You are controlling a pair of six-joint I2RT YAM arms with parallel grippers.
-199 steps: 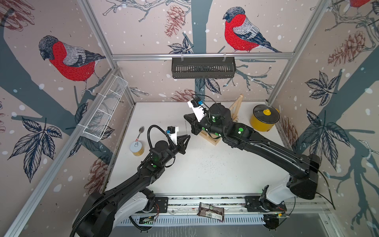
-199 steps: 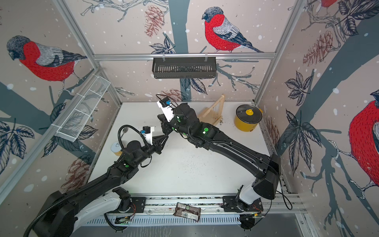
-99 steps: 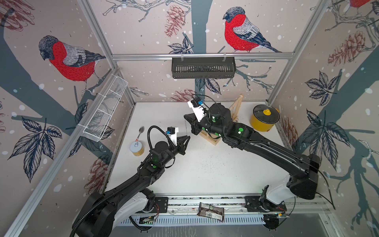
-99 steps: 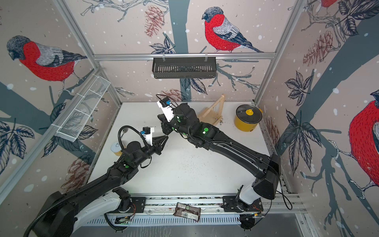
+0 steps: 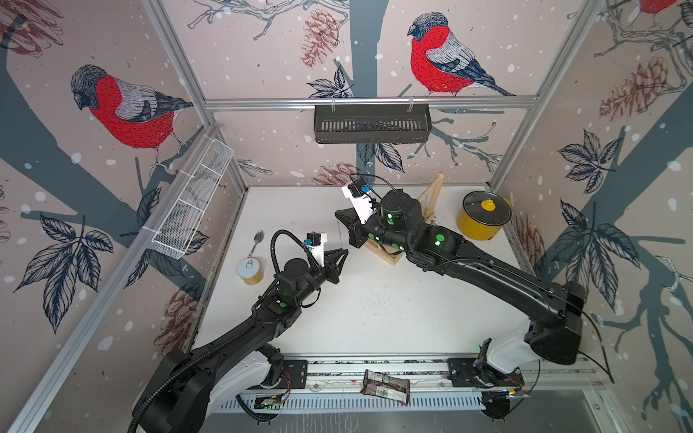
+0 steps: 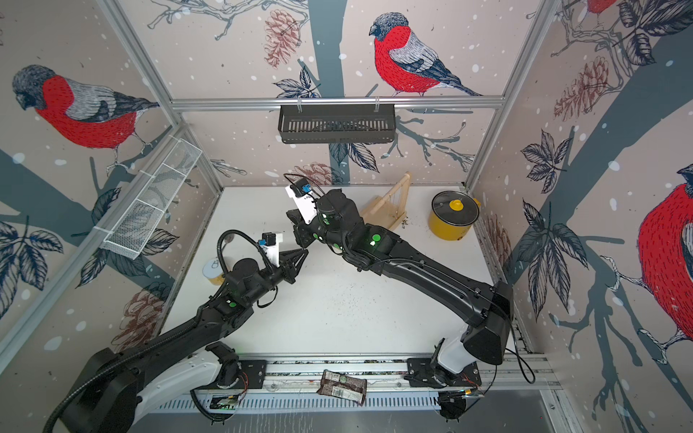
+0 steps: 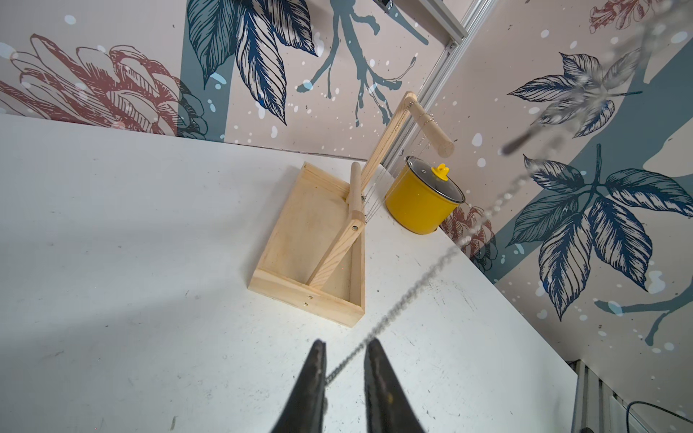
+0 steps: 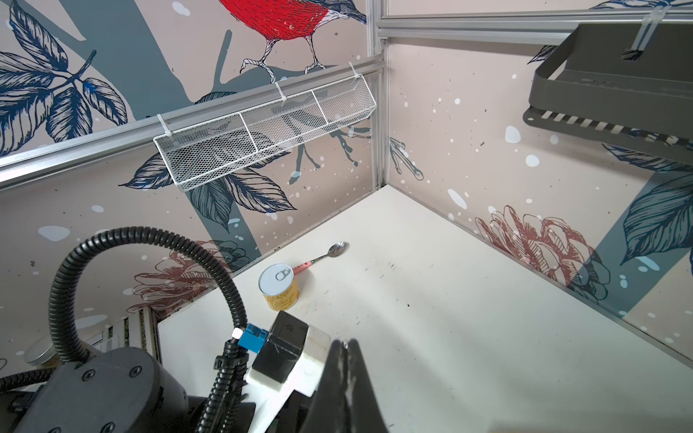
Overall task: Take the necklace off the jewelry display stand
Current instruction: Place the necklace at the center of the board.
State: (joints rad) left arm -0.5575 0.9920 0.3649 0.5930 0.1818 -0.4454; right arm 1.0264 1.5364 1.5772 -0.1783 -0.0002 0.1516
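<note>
Two pincers share the necklace [image 7: 423, 281], a silver link chain drawn straight through the air between them, clear of the jewelry display stand [image 7: 300, 240]. My left pincer [image 7: 347, 343] stands narrow. Its black fingers are parted by a slim gap that is wider than the chain. The chain enters the gap and meets the inner face of one finger. My right pincer [image 8: 345, 343] is pressed fully together. Its wrist view does not show the chain at the tips. In a top view, however, the necklace [image 5: 340, 234] runs as a thin line from the right pincer [image 5: 337, 216] to the left pincer [image 5: 343, 253], just at its 6 o'clock.

With the back wall as 12 o'clock, the stand [image 6: 390, 219] rests on the white table [image 7: 131, 225] at 1 o'clock from the table's middle, partly behind my right arm. It is pale unfinished wood and has these parts:
- a shallow rectangular tray base
- a flat post rising from the tray
- a short round bar low on the post
- a long round crossbar at the top

Fine strands [image 7: 426, 119] loop over the crossbar and hang beside the post. A yellow pot [image 7: 420, 202] with a glass lid stands near the stand, at 2 o'clock.
</note>
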